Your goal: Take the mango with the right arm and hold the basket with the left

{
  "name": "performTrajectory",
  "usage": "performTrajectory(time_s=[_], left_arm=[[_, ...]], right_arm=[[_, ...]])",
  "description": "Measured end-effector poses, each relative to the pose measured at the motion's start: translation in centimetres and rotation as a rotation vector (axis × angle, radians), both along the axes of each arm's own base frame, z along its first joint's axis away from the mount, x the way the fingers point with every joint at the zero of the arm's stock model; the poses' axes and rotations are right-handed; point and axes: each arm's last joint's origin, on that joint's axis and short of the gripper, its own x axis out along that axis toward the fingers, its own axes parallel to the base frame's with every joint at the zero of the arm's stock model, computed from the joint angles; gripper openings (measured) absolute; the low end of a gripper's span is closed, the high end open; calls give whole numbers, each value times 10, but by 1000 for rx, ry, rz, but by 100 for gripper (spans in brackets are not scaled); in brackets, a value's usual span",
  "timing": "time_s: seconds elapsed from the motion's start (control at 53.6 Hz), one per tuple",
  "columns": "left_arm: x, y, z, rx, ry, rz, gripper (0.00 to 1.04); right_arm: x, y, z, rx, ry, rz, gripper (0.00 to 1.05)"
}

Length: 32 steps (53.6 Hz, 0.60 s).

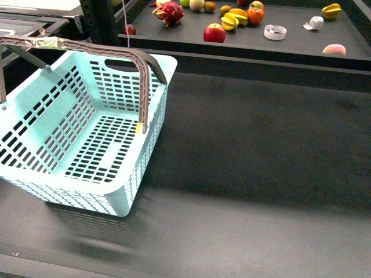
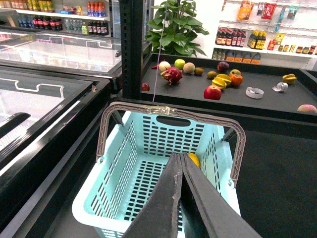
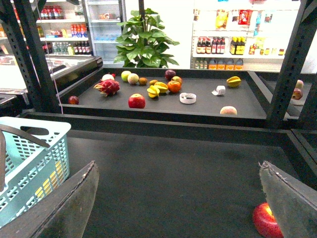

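Observation:
The light blue basket with a brown handle stands on the left of the dark table. Something yellow shows inside it in the front view. My left gripper is shut on nothing and hangs over the basket, short of the handle. A small yellow thing shows behind its fingertips; I cannot tell what it is. An oval yellow-orange fruit with a pink blush, the mango, lies at the right of the back shelf. My right gripper is open and empty, low over the table, far from it.
The raised back shelf also holds a red apple, yellow star fruits, a round orange fruit, a dragon fruit and tape rolls. A red fruit lies by my right finger. Black posts flank the shelf.

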Motion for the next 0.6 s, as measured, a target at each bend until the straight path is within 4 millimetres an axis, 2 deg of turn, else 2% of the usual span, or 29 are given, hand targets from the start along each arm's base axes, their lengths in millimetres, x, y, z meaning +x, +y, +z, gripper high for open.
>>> performTrajectory(time_s=[0.186, 0.317, 0.597], left_arm=[[-3, 0, 0, 0, 0, 0, 4], [-14, 0, -4, 1, 11, -1, 4], [-14, 0, -3, 1, 6, 0, 4]], right_arm=[[0, 0, 0, 0, 0, 0, 97], [0, 0, 0, 0, 0, 0, 97], [0, 0, 0, 0, 0, 0, 97]])
